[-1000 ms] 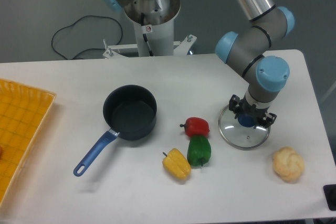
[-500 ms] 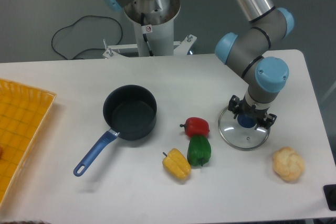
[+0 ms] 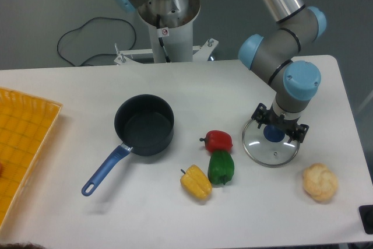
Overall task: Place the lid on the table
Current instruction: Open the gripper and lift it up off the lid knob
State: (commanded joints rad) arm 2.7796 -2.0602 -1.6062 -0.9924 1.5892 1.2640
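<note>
Lid: we see the lid [image 3: 271, 143] lying flat on the table [image 3: 87, 91], right of centre, its blue knob facing up.
Tool: the tool [image 3: 279, 125] sits directly above the knob, its two dark fingers [image 3: 258, 115] standing out to either side of it; we read them as spread apart with the knob free between them, though the view from above is tight and a light touch may escape us.
Arm: the grey and blue arm [image 3: 285, 45] comes down from the upper right to the tool.
Saucepan: the dark blue saucepan [image 3: 144, 124] stands uncovered left of centre, well apart from the lid, its blue handle pointing down-left.
Peppers: a red pepper [image 3: 218, 140], a green pepper [image 3: 221, 167] and a yellow pepper [image 3: 196, 182] lie clustered between saucepan and lid; the red and green ones touch.
Bread roll: a pale bread roll [image 3: 320, 182] lies near the lid, below and right of it.
Tray: a yellow gridded tray [image 3: 23, 144] sits at the left edge.
Cable: a black cable [image 3: 87, 33] loops behind the table.
</note>
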